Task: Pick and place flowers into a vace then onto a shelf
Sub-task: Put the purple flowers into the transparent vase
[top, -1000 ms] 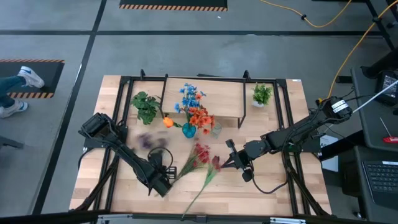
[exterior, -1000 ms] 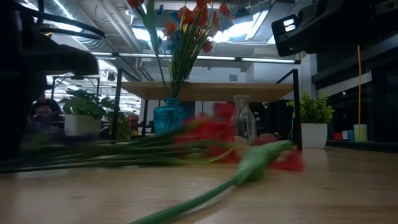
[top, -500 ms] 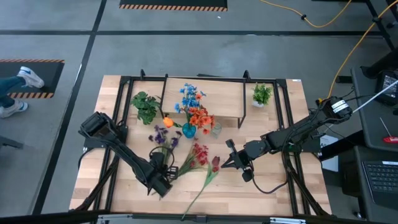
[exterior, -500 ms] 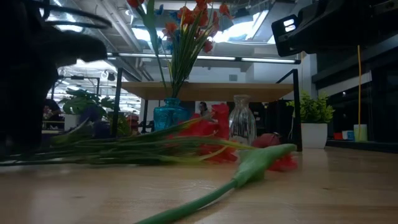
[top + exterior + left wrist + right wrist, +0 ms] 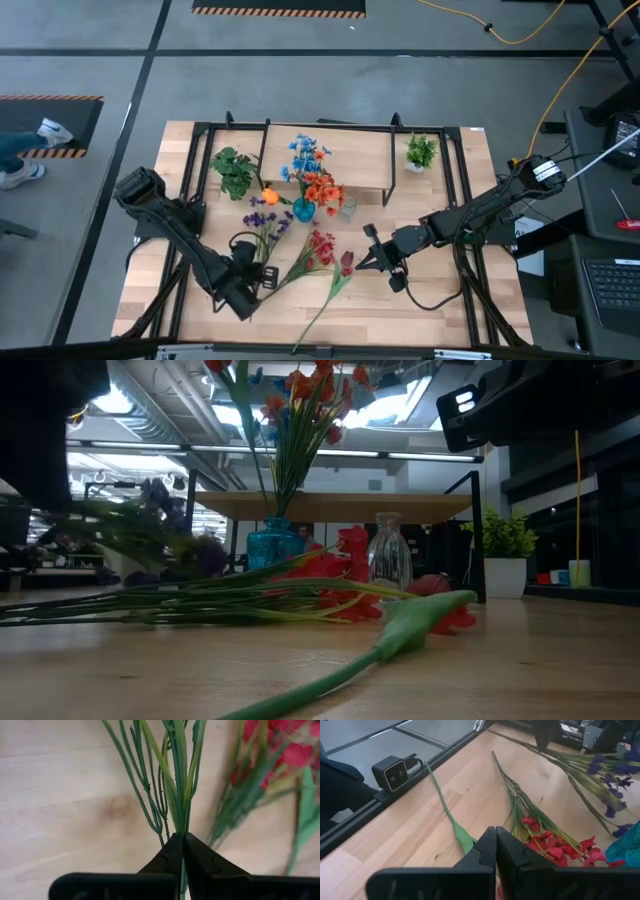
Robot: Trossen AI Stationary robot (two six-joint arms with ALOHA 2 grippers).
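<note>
My left gripper (image 5: pixel 262 278) is near the table's front left, shut on a bunch of purple flowers (image 5: pixel 265 215) whose blooms show raised in the low view (image 5: pixel 165 525). A red bunch (image 5: pixel 320 250) and a red tulip (image 5: pixel 342 268) lie flat on the tabletop. My right gripper (image 5: pixel 362 260) hovers shut beside the tulip's bloom, touching nothing. A blue vase (image 5: pixel 303 210) holding blue and orange blooms stands before the shelf (image 5: pixel 350 150), with a clear vase (image 5: pixel 347 208) and an orange tulip (image 5: pixel 270 197) next to it. My left gripper pinches the purple bunch's green stems near their lower end (image 5: pixel 179 827) between its two fingers (image 5: pixel 197 857). It comes slanting from the table's near-left, with the stems running on ahead of the fingers. The bunch slants up toward the blue vase, blooms off the table.
Two small potted plants stand at the shelf's ends (image 5: pixel 235 172) (image 5: pixel 421 150). The shelf's black legs (image 5: pixel 393 180) and the table's black frame rails (image 5: pixel 180 270) border the work area. Bare wood lies at the table's near right (image 5: pixel 440 300).
My left gripper, shut on the purple bunch, has lifted and drawn back a little toward the table's left. The blooms have swung toward the blue vase and risen clear of the table. The red bunch has shifted slightly and settled. My right arm has kept still.
</note>
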